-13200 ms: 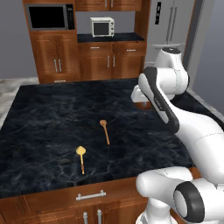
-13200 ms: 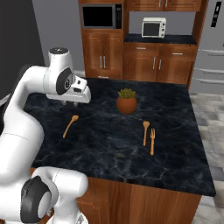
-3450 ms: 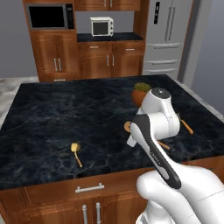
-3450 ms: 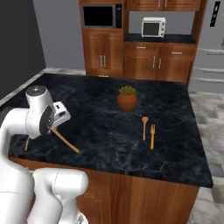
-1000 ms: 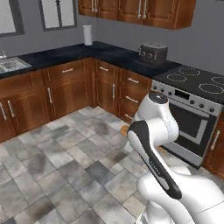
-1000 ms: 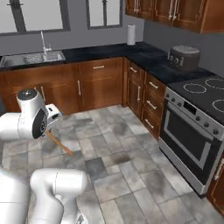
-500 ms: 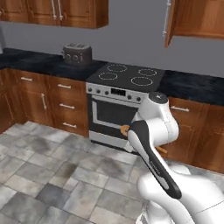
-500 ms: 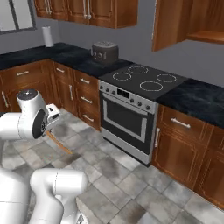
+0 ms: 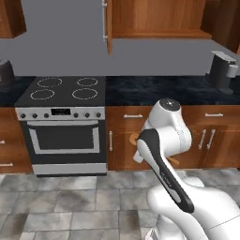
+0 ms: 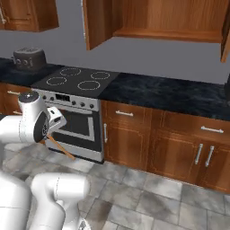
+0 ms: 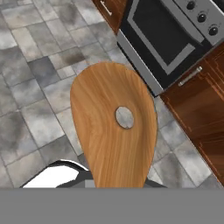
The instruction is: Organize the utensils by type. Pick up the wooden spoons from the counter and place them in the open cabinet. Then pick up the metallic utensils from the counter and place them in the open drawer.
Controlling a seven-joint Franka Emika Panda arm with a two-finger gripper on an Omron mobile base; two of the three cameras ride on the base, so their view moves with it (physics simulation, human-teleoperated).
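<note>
In front of the stove (image 10: 76, 78), arm folded low; gripper (image 10: 48, 134) clamped on wooden spoon (image 10: 60, 147), handle slanting to 4 o'clock over tile floor (image 10: 148, 197) in right base view. Hand view: slotted spoon bowl runs from 6 o'clock up to centre, oven door (image 11: 159, 39) at 1 o'clock. Open cabinet (image 10: 148, 18) up at 12, above counter (image 10: 170, 94).

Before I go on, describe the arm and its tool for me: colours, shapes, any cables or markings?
The arm is glossy white, built of rounded, bulbous segments. Dark grey to black bands mark the joints, and one long black strip runs down a link in the left base view. A round grey cap tops the upper joint. The tool is a small, boxy white block. No cables are visible; faint markings show on the strip and cap.
</note>
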